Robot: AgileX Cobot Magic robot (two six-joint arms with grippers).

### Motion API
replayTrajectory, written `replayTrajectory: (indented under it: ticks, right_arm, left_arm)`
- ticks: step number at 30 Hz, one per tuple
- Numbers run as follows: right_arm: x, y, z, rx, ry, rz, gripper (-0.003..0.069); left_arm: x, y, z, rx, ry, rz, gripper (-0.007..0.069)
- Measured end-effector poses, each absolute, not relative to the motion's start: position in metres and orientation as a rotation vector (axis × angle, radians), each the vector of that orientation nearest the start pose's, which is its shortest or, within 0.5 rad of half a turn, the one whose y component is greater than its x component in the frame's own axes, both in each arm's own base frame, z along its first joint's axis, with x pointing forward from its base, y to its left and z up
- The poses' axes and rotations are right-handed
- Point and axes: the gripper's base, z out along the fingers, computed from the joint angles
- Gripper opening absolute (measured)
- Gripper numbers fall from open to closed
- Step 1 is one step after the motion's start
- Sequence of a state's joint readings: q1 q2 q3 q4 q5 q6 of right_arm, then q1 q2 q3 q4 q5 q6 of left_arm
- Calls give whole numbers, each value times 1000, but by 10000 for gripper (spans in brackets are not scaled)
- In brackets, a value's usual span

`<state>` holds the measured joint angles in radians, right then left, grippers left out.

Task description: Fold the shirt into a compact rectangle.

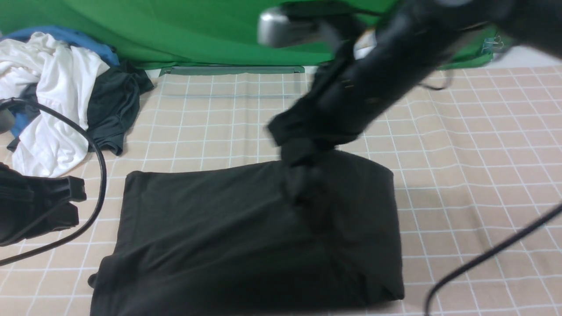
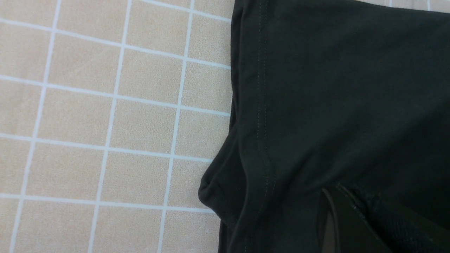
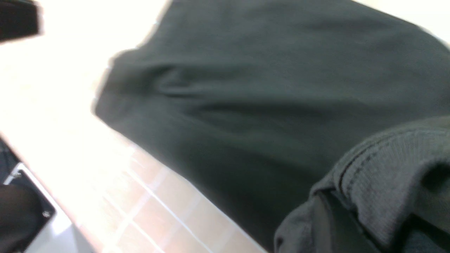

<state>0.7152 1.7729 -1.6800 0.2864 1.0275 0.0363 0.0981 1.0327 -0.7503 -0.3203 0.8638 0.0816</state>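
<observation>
At table centre, on the checked cloth, the black shirt lies as a near-rectangular fold. My right pincer, at approx. 12 o'clock on the garment, clenches a ribbed edge, prob. the collar, lifted off the stack. My left pincer, at 9 o'clock, is clenched, gripping nothing visible. Step in hand: final fold-over. Next move needs that edge carried toward 9 o'clock, laid flat w/o dragging lower layers.
</observation>
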Motion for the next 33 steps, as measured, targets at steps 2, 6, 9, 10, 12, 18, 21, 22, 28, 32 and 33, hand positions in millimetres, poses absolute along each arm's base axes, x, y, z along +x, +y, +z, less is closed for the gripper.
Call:
replayTrajectory:
  ticks: [2, 6, 9, 10, 12, 18, 21, 22, 28, 32, 33]
  right_arm:
    - [283, 297, 329, -826, 2556, 654, 117]
    - [286, 341, 315, -880, 2549, 738, 117]
    - [287, 361, 306, -905, 2542, 772, 117]
    - [289, 372, 297, -917, 2549, 784, 117]
    - [290, 383, 291, -928, 2545, 805, 117]
    - [297, 413, 255, -919, 2546, 850, 148]
    - [300, 420, 241, -897, 2543, 861, 281]
    - [300, 421, 240, -895, 2534, 864, 339]
    - [304, 413, 254, -1032, 2467, 819, 526]
    - [317, 377, 284, -1144, 2481, 568, 414]
    - [322, 367, 292, -1137, 2478, 513, 364]
  left_arm:
    - [185, -4, 282, -210, 2582, -326, 19]
    - [185, -4, 282, -210, 2582, -326, 19]
    - [185, -4, 282, -210, 2582, -327, 19]
    - [185, -4, 282, -210, 2582, -327, 19]
    - [185, -4, 282, -206, 2581, -325, 19]
    - [185, -4, 282, -207, 2579, -325, 19]
    - [185, -4, 282, -205, 2579, -324, 19]
    - [185, -4, 282, -205, 2579, -324, 19]
    - [185, -4, 283, -207, 2578, -329, 19]
    - [187, -9, 284, -193, 2554, -404, 19]
    - [189, -11, 285, -191, 2539, -444, 19]
